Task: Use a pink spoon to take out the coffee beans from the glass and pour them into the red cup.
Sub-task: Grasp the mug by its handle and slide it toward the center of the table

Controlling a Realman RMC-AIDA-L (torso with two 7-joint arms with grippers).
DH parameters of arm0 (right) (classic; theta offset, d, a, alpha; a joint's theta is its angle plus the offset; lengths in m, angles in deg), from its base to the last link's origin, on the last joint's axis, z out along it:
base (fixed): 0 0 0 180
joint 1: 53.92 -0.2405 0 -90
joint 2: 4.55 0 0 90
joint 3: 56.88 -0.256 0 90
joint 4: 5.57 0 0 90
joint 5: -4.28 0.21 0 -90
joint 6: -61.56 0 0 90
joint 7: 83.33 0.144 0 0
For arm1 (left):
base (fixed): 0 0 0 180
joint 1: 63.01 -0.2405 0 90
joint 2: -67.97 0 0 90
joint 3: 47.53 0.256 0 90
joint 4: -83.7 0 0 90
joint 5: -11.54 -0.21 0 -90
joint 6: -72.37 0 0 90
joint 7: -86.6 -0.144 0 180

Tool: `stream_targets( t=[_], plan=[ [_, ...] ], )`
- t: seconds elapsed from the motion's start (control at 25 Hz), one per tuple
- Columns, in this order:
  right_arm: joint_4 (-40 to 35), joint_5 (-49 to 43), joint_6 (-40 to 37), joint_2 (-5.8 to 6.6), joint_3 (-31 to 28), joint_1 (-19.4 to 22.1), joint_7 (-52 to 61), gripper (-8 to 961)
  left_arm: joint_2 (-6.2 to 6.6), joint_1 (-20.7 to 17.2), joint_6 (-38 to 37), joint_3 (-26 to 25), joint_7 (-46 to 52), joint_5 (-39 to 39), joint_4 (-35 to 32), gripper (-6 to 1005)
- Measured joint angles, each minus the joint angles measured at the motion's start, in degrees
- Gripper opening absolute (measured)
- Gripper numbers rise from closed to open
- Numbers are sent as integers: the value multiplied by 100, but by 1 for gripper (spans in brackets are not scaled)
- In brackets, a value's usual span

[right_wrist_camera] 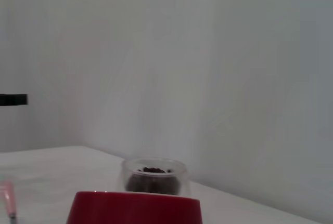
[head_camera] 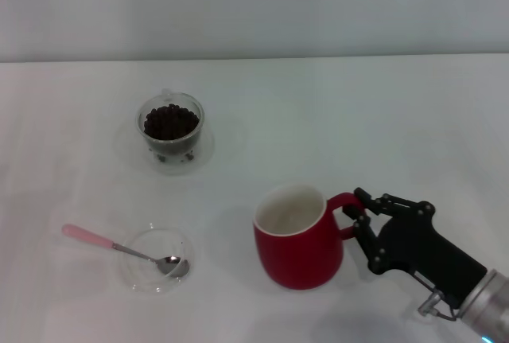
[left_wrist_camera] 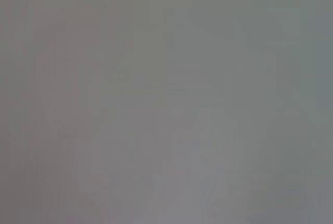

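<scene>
Right gripper (head_camera: 359, 214) is closed on the red cup's (head_camera: 298, 238) handle, arm reaching in low from the near right. Steady the cup, don't tip it. Spoon (head_camera: 119, 247) lies untouched, bowl in a clear dish (head_camera: 155, 259). Beans (head_camera: 170, 121) fill the glass (head_camera: 171, 130) further back (left arm not visible).

Open table (head_camera: 382, 128) around glass (head_camera: 171, 128)

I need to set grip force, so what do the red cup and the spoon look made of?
The red cup looks like glazed ceramic: glossy red outside, cream inside, thick rim. The pink spoon appears to have a shiny metal bowl and a matte pink handle, maybe plastic or coated.
</scene>
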Motion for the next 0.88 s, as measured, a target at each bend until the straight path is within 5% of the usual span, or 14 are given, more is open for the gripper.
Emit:
stream_targets(
  t=[0.88],
  plan=[
    [-20,-785,350,7,-470,-29,-33,153,22,-21,-12,0,0,9,-23,887]
  ],
)
